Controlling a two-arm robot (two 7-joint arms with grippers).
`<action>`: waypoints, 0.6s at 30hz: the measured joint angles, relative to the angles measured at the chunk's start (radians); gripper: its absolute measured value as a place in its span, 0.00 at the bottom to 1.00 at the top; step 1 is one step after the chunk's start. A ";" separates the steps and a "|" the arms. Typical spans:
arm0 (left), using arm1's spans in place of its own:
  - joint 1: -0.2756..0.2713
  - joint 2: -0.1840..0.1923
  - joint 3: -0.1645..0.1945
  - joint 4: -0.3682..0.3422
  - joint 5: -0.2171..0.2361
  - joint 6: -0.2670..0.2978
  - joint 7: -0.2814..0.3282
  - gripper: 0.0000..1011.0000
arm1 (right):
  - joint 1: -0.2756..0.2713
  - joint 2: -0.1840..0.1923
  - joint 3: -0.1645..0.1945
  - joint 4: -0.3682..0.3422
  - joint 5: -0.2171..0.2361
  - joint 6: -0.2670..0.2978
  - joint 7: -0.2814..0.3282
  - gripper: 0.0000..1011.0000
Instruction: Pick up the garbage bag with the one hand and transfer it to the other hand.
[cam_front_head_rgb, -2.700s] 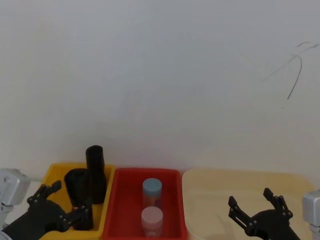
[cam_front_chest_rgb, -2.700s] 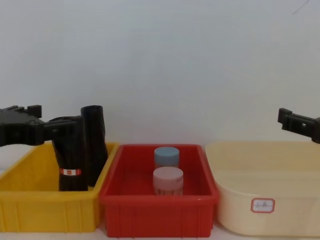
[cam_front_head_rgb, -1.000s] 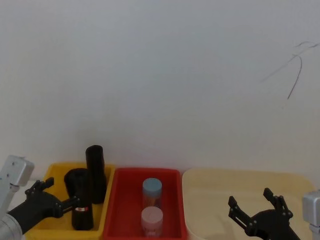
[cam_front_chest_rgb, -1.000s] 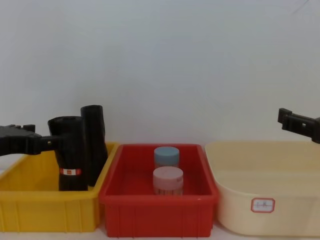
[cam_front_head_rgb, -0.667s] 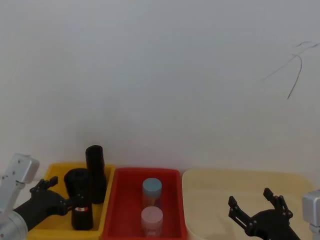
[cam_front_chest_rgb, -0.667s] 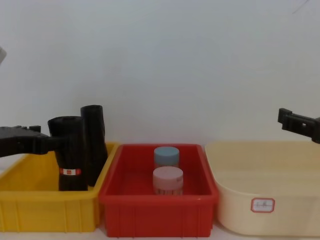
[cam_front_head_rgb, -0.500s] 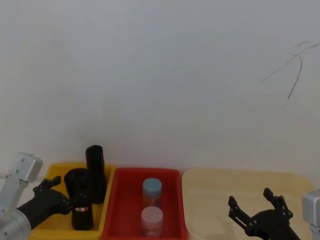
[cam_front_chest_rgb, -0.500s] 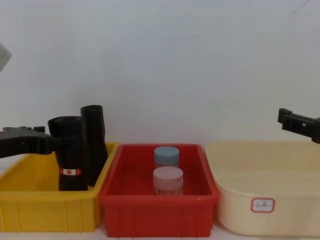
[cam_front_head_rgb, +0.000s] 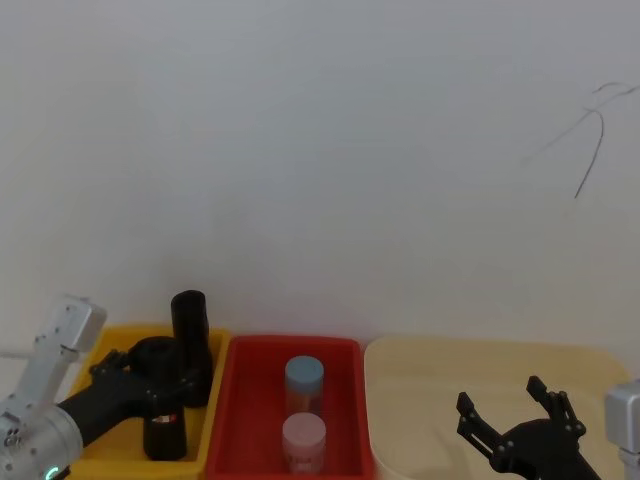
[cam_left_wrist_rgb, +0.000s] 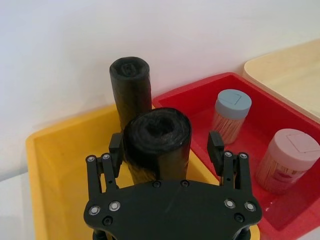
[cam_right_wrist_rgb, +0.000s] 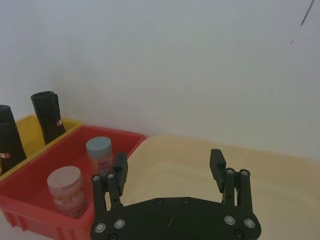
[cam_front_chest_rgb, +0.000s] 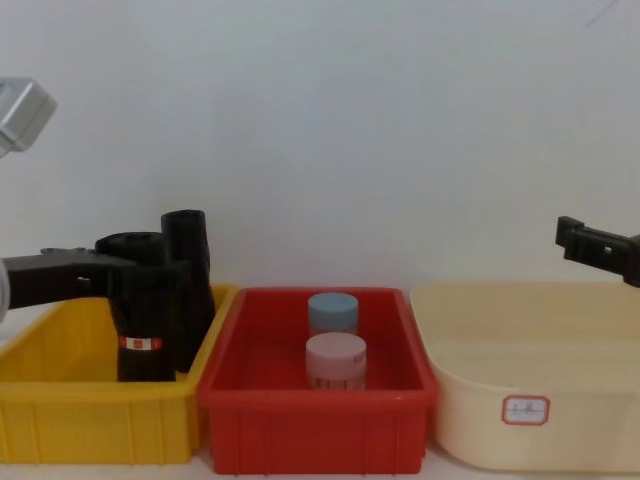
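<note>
Against a bare white wall, the garbage bag stands upright in a yellow bin, just beside a second black roll. The left gripper has its jaws open around the bag's top. The right gripper hangs, jaws open, above a cream tub beside a red bin.

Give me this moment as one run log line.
stage: pre-grasp | left tool: open, straddling garbage bag in yellow bin | right tool: open, over beige tub | bag: not lifted
</note>
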 joint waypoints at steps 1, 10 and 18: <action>-0.006 -0.003 0.003 0.005 0.003 0.000 0.000 0.99 | 0.000 0.000 0.000 0.000 0.000 0.000 0.000 0.99; -0.034 -0.018 0.020 0.028 0.033 0.002 0.012 0.99 | 0.000 0.000 0.000 0.000 0.000 0.000 0.000 0.99; -0.049 -0.026 0.028 0.041 0.052 0.002 0.024 0.93 | 0.000 0.000 0.000 0.000 0.000 0.000 0.000 0.99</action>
